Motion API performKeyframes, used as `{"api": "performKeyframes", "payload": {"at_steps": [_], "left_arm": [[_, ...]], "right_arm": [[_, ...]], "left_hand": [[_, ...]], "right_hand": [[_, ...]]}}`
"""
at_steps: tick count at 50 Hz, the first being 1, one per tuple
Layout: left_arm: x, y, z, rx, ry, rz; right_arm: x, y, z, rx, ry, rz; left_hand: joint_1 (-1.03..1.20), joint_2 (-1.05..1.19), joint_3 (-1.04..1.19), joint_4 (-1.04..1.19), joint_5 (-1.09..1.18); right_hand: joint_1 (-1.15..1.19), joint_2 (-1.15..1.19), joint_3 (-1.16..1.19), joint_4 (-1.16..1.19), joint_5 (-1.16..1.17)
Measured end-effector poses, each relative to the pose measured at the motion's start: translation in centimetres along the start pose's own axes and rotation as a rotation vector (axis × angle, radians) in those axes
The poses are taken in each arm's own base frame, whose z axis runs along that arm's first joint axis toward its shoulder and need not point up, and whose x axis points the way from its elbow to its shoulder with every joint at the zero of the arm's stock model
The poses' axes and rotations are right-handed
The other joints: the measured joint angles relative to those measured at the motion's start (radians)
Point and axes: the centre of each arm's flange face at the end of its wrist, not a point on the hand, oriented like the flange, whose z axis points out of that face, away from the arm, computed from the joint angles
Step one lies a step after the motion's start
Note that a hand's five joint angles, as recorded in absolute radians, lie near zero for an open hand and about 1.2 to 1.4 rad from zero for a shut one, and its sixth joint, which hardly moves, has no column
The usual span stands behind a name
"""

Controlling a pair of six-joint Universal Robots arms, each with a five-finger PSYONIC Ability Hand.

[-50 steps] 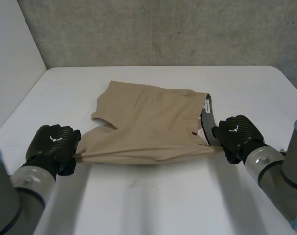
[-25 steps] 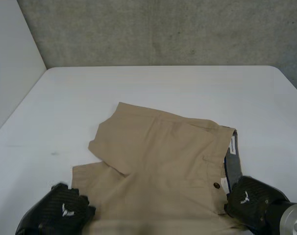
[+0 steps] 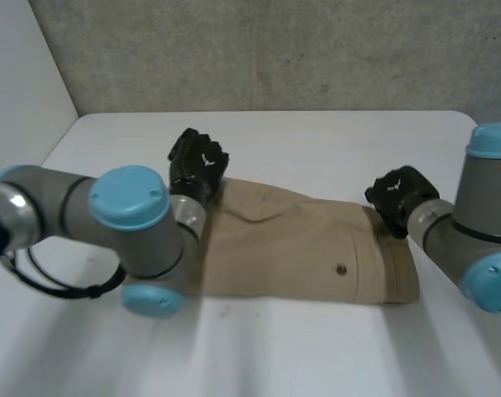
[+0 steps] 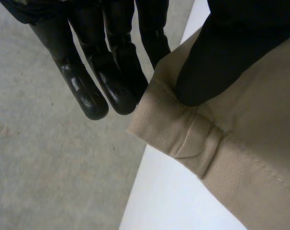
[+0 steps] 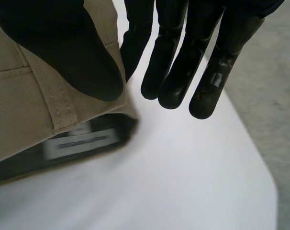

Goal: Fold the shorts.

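Pinching one far corner of the shorts [image 3: 292,244], the left hand [image 3: 197,165] has its thumb [image 4: 217,62] flat on top of the cloth. The finger next to the thumb goes in under the cloth. The other fingers [image 4: 111,72] stick out straight, just past the edge, and hold nothing. That corner is a leg hem with a small fold in it.

The right hand [image 3: 399,194] does the same at the other far corner, the waist end. Its thumb [image 5: 63,48] sits on the waistband, one finger slips in behind it, and the rest of the fingers [image 5: 173,62] point out straight over the table [image 3: 317,347]. Under the thumb's bit of cloth you can see a white label [image 5: 80,143] on the dark inside.

Between the two hands the tan shorts lie folded into a long strip on the white table. A little dark button [image 3: 341,270] shows on top, nearer the right hand. The grey wall [image 3: 275,50] stands behind the table.
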Motion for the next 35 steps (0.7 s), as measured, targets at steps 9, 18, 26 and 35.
{"api": "performKeyframes", "payload": {"at_steps": [9, 18, 26, 35], "left_arm": [[2.2, 1.1, 4.5, 0.125, -0.005, -0.009], [4.4, 3.0, 9.2, 0.299, -0.068, -0.007], [4.9, 4.5, 10.1, 0.292, -0.089, -0.014], [2.6, 3.1, 8.9, 0.297, -0.129, -0.022]], "right_arm": [[0.2, 0.0, 4.3, 0.036, 0.143, -0.004], [-0.6, 1.0, 8.7, 0.055, 0.256, -0.024], [-0.5, 0.8, 9.3, 0.076, 0.288, -0.02], [3.6, -3.0, 6.2, 0.198, 0.387, 0.087]], "left_hand": [[0.0, 0.0, 0.0, 0.0, 0.0], [0.0, 0.0, 0.0, 0.0, 0.0], [-0.821, -0.786, -0.772, -0.771, -0.732], [-0.946, -0.994, -0.977, -0.991, -0.935]], "right_hand": [[0.0, 0.0, 0.0, 0.0, 0.0], [0.0, -0.001, -0.001, 0.0, 0.0], [-0.73, -0.91, -0.906, -0.912, -0.878], [-0.755, -0.966, -0.97, -0.958, -0.943]]}}
